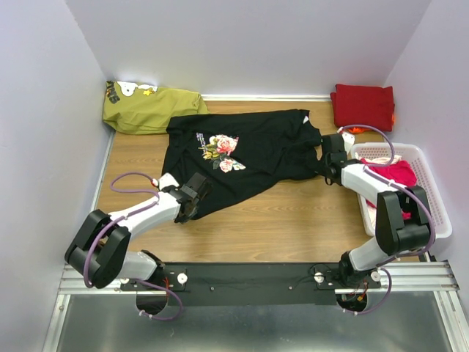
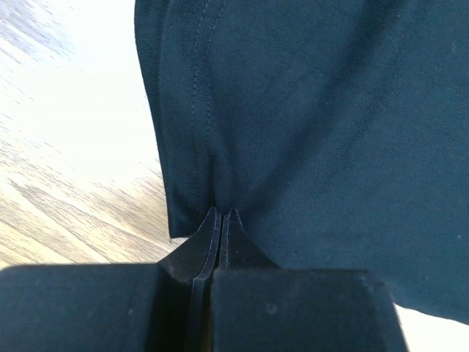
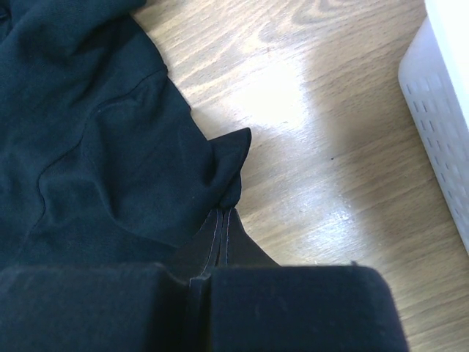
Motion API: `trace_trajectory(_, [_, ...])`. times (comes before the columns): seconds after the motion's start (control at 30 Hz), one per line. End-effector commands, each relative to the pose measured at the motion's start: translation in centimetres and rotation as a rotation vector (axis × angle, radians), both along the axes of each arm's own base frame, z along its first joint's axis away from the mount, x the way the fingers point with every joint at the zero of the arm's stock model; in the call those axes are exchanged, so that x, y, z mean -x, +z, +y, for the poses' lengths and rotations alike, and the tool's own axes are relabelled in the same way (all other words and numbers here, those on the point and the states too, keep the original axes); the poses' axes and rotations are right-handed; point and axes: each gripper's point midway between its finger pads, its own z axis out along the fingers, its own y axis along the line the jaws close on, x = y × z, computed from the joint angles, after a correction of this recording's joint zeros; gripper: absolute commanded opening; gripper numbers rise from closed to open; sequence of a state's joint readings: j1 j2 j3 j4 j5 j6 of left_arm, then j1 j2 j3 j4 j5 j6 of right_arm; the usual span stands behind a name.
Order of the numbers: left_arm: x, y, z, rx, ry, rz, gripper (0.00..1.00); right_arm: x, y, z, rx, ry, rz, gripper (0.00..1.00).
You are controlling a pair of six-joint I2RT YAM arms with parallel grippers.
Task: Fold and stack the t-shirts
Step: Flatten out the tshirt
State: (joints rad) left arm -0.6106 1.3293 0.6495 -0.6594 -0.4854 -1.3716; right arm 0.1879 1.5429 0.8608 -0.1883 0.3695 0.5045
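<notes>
The black t-shirt (image 1: 256, 158) is lying spread on the wooden table (image 1: 293, 220) in the middle of the top view, print side up, and both arms are holding it at opposite ends. The left gripper (image 2: 221, 214) is clenching the stitched hem at the lower left end of the cloth. In its wrist view the two fingers are pressing together with a thin fold of black fabric between them. The right gripper (image 3: 226, 214) is doing the same at the right end, where a small corner of cloth, perhaps near a sleeve, is standing up from its closed fingers. I think this double hold is serving to stretch the shirt flat before the first fold. The folding itself is not yet begun, as the shirt is lying askew and wrinkled.

A dark red t-shirt (image 1: 363, 106) is resting already folded in the upper right corner, which seems to be the stacking place. At the right edge, just beside the right arm, a white basket (image 1: 436, 213) is holding pink t-shirts (image 1: 401, 174) that are waiting their turn. An olive-green garment (image 1: 150, 110) is lying at the upper left, touching or nearly touching the black shirt's top edge. The basket wall is near the right gripper, so a wide pull to the right could bump it. The olive garment could get dragged along if the shirt is moved upward.
</notes>
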Motion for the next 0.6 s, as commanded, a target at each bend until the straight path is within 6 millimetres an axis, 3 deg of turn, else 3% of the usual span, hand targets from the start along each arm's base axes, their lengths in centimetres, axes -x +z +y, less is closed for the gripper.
trace_trajectory(0.0, [-0.7,1.1,-1.1,0.043,-0.024,-0.038,0.0,0.7,1.3,-1.1,0.03,-0.034,-0.029,0.01])
trace_trajectory(0.1, [-2.1,2.6,-1.6,0.02,-0.039,-0.086,0.0,0.7,2.8,-1.3,0.035,-0.042,-0.059,0.01])
trace_trajectory(0.27, [-4.6,6.3,-1.3,-0.068,-0.036,-0.172,0.0,0.5,7.5,-1.3,0.011,-0.046,-0.162,0.01])
trace_trajectory(0.43, [-7.9,14.0,0.3,-0.173,0.038,-0.354,0.0,0.4,12.5,-1.9,0.025,-0.065,-0.251,0.01])
trace_trajectory(0.47, [-8.4,15.6,0.9,-0.204,0.056,-0.399,0.0,0.1,15.0,-2.2,0.033,-0.077,-0.303,0.01])
trace_trajectory(0.57, [-9.7,20.0,2.3,-0.242,0.095,-0.491,0.0,0.2,18.7,-3.0,0.064,-0.096,-0.361,0.01])
